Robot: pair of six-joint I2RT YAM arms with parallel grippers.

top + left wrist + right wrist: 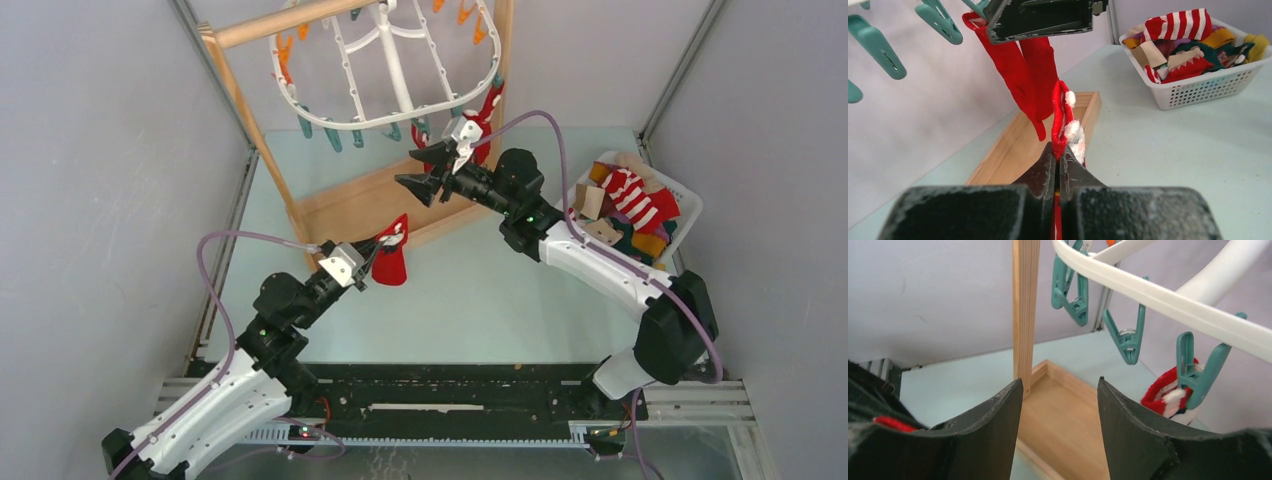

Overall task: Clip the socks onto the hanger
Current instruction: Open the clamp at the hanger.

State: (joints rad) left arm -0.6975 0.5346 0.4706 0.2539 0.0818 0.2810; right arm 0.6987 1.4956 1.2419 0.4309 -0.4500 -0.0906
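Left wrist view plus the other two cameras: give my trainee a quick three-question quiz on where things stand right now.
1. True or false: the left pincer is shut on a red sock with white trim.
2. Pick one. The right pincer is: A) open, holding nothing; B) shut on a sock; C) out of every view.
3. Fill in: the red-and-white striped sock lies on top of the pile in the white ____.

Key: 1 true; 2 A; 3 basket.
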